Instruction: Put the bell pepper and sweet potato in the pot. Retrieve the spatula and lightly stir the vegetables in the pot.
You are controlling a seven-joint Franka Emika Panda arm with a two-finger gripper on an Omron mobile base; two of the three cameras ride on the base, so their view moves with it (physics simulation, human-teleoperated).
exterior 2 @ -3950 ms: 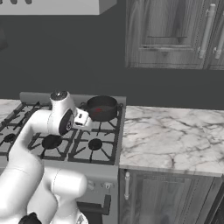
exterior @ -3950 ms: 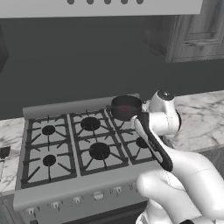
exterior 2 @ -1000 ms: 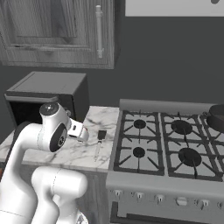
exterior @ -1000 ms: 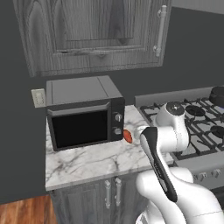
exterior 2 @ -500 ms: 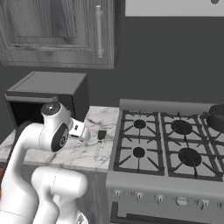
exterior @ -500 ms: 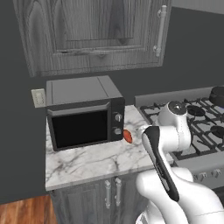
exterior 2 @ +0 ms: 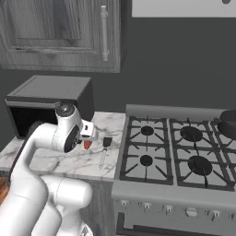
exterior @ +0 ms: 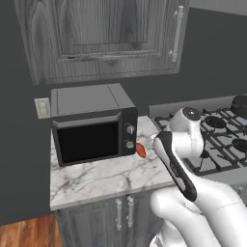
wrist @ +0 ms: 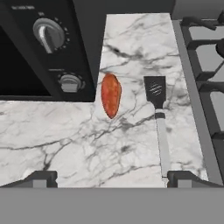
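The orange-brown sweet potato (wrist: 110, 95) lies on the marble counter (wrist: 57, 131) just beside the microwave's front corner. The spatula (wrist: 158, 114) lies parallel to it on the stove side, black head away from me and pale handle toward me. My gripper (wrist: 113, 179) hovers above both, open, its fingertips (wrist: 41, 178) wide apart with nothing between them. From the right base view the gripper (exterior 2: 88, 136) hangs just over the sweet potato (exterior 2: 86, 144), with the spatula (exterior 2: 105, 150) beside it. The dark pot (exterior 2: 228, 122) stands on a far back burner. The bell pepper is hidden.
A black microwave (exterior: 91, 128) stands on the counter's left part, its knobs (wrist: 49, 33) close to the sweet potato. The stove (exterior 2: 175, 152) with its grates borders the counter on the right. Wall cabinets (exterior: 106, 34) hang overhead.
Since four seconds ago the base has driven left, from the stove and pot to the microwave counter. Over the last second the views and arm have barely shifted.
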